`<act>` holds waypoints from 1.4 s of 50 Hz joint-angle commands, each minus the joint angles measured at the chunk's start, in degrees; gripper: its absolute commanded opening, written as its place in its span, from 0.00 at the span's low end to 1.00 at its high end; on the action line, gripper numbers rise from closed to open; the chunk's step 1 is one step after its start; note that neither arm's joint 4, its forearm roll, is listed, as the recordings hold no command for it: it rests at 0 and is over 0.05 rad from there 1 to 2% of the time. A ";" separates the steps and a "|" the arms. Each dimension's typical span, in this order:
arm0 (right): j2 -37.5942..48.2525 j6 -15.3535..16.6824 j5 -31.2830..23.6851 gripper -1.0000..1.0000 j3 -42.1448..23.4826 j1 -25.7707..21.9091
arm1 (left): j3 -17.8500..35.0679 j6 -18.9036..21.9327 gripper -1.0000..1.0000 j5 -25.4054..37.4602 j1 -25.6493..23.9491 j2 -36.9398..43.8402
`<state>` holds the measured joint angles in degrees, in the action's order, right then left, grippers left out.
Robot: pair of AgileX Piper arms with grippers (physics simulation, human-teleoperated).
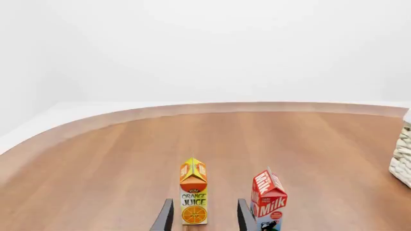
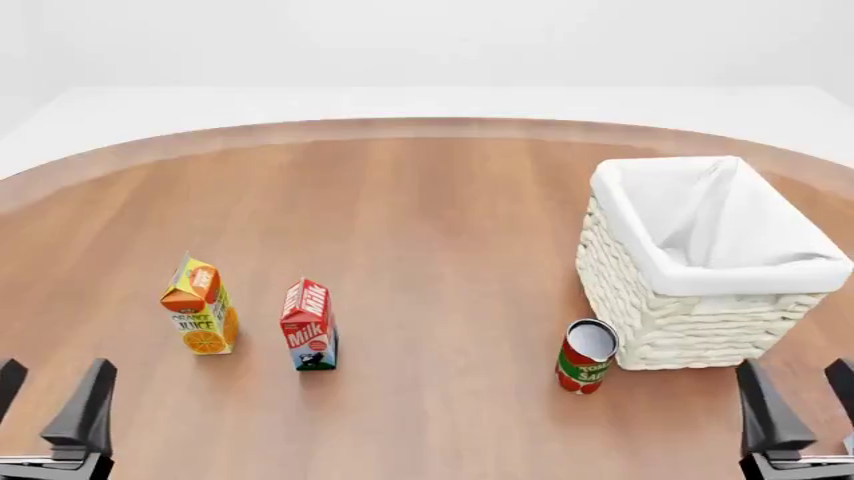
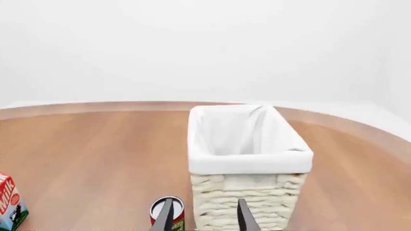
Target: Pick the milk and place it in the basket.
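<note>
While both grippers (image 2: 47, 400) (image 2: 798, 400) hang spread and unladen, the wooden table (image 2: 427, 230) meets white walls (image 2: 427, 40).

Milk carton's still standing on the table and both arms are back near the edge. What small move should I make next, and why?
Probably shift the left gripper sideways toward the milk before reaching. It is open and the nearer arm, but its wrist view shows the fingers lined up on the orange juice carton, with the milk just off to one side. The right gripper sits by the basket and red can.
</note>
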<state>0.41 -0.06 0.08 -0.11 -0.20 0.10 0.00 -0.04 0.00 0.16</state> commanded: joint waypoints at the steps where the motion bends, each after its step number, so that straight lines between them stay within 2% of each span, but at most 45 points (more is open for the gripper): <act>1: 1.87 -0.15 0.67 1.00 -0.28 -0.71 | 0.15 0.00 1.00 -0.06 0.00 0.25; 13: 6.55 -0.23 1.65 1.00 -1.55 -3.01 | 0.15 0.00 1.00 -0.06 0.00 0.25; 32: 14.05 -0.13 2.74 1.00 -5.09 -10.63 | 0.15 0.00 1.00 -0.06 0.00 0.25; 49: 29.89 1.78 7.24 1.00 -12.47 -18.75 | 0.15 0.00 1.00 -0.06 0.00 0.25; 63: 40.79 -0.80 9.29 1.00 -18.79 -23.54 | 0.15 0.00 1.00 -0.06 0.00 0.25; 67: 42.89 -0.89 8.85 1.00 -20.89 -24.41 | 0.15 0.00 1.00 -0.06 0.00 0.25; 70: 44.18 -2.14 7.95 1.00 -22.85 -25.62 | 0.15 0.00 1.00 -0.06 0.00 0.25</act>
<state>38.37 -0.52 8.26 -17.88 -22.48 0.24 0.00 -0.10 0.00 0.42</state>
